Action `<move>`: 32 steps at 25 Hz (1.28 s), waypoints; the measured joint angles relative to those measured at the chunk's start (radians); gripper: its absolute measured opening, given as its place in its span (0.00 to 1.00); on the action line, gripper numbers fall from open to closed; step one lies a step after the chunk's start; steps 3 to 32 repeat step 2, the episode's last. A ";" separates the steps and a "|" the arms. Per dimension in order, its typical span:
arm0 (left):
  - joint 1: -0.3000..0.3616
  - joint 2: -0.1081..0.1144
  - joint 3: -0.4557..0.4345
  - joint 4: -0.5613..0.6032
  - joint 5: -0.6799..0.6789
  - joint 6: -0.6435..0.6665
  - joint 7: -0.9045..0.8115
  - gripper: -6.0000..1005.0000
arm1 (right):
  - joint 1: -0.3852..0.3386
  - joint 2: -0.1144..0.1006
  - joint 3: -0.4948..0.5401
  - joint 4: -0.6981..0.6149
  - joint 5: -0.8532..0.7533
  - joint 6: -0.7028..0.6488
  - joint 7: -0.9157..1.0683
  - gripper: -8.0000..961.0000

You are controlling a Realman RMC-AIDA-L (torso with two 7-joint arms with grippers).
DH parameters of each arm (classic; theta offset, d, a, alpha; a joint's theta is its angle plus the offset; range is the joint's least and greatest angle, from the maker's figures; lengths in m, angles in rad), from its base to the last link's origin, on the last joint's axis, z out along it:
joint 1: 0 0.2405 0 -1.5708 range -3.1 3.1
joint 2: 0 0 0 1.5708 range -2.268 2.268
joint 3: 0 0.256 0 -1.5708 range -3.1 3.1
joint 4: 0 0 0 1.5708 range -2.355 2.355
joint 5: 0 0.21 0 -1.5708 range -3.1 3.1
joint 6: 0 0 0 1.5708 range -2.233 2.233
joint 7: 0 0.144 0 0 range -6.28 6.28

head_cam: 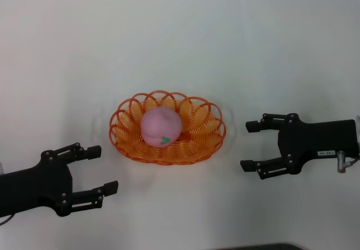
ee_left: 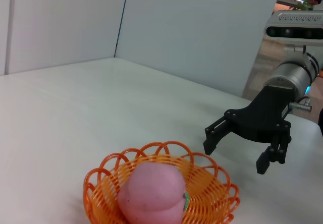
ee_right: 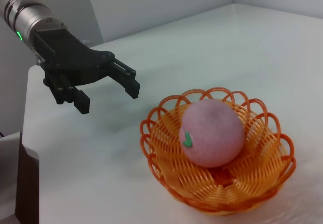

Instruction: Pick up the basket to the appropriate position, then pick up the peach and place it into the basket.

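The oval orange basket (head_cam: 167,129) stands on the white table in the middle of the head view. The pink peach (head_cam: 161,126) lies inside it, its green leaf mark facing the table's front edge. My left gripper (head_cam: 101,170) is open and empty, to the left of the basket and nearer the front edge, apart from it. My right gripper (head_cam: 250,146) is open and empty, to the right of the basket, apart from it. The basket (ee_left: 161,193) and peach (ee_left: 151,192) show in the left wrist view with the right gripper (ee_left: 237,151) beyond. The right wrist view shows basket (ee_right: 219,156), peach (ee_right: 212,132) and left gripper (ee_right: 108,95).
The white table (head_cam: 180,36) spreads around the basket. Its front edge (head_cam: 259,245) shows dark at the bottom of the head view. White wall panels (ee_left: 192,27) stand behind the table.
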 joint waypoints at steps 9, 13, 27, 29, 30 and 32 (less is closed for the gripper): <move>0.000 0.000 0.000 0.000 0.000 0.000 0.000 0.83 | -0.001 0.000 0.000 0.000 0.000 0.000 0.000 0.98; 0.000 0.000 0.000 0.000 0.000 0.000 0.000 0.83 | -0.001 0.000 0.000 0.000 0.000 0.000 0.000 0.98; 0.000 0.000 0.000 0.000 0.000 0.000 0.000 0.83 | -0.001 0.000 0.000 0.000 0.000 0.000 0.000 0.98; 0.000 0.000 0.000 0.000 0.000 0.000 0.000 0.83 | -0.001 0.000 0.000 0.000 0.000 0.000 0.000 0.98; 0.000 0.000 0.000 0.000 0.000 0.000 0.000 0.83 | -0.001 0.000 0.000 0.000 0.000 0.000 0.000 0.98; 0.000 0.000 0.000 0.000 0.000 0.000 0.000 0.83 | -0.001 0.000 0.000 0.000 0.000 0.000 0.000 0.98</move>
